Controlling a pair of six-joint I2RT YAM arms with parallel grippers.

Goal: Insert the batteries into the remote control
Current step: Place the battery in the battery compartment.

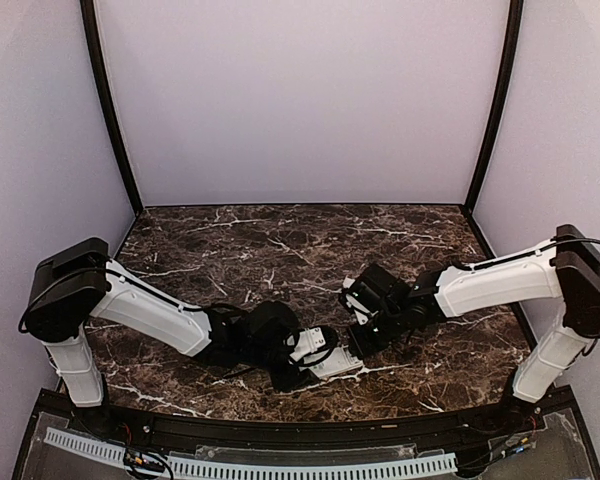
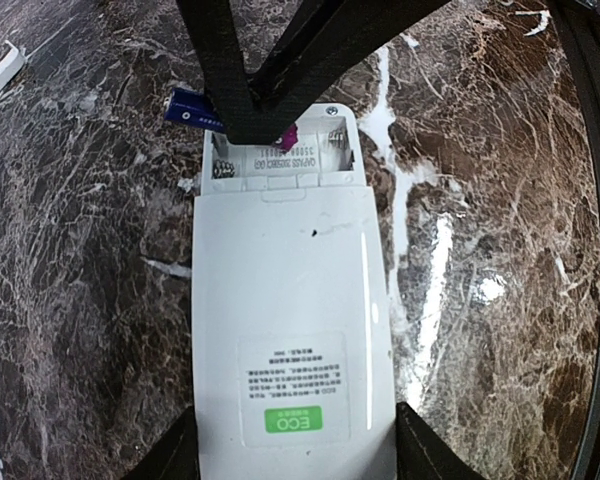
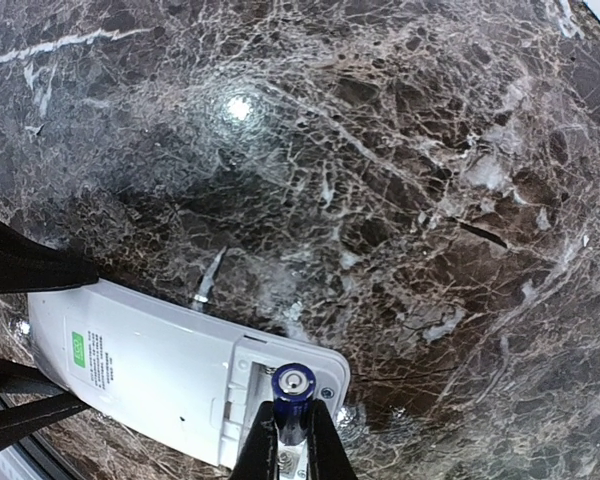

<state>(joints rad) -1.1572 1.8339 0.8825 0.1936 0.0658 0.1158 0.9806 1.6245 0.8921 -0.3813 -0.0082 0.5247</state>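
Right wrist: we see right fingers (image 3: 257,450) pinching battery (image 3: 292,384) crosswise over remote (image 3: 150,365) bay (image 3: 248,378); left fingers (image 2: 170,460) clamp remote sides

We see soft, even light from above in the top view. The pale walls (image 1: 300,100) are bright, and the dark marble table (image 1: 280,240) is evenly lit, its white veins clear. In the left wrist view the white remote control (image 2: 290,330) is brightly lit and sharp, with small print we can make out. Long white streaks of glare run down the table to its right. The right wrist view has one round spot of glare on the table and a dim, shadowed patch below it. The tip of the battery (image 3: 292,385) is in focus. Both wrist views bend at the edges.
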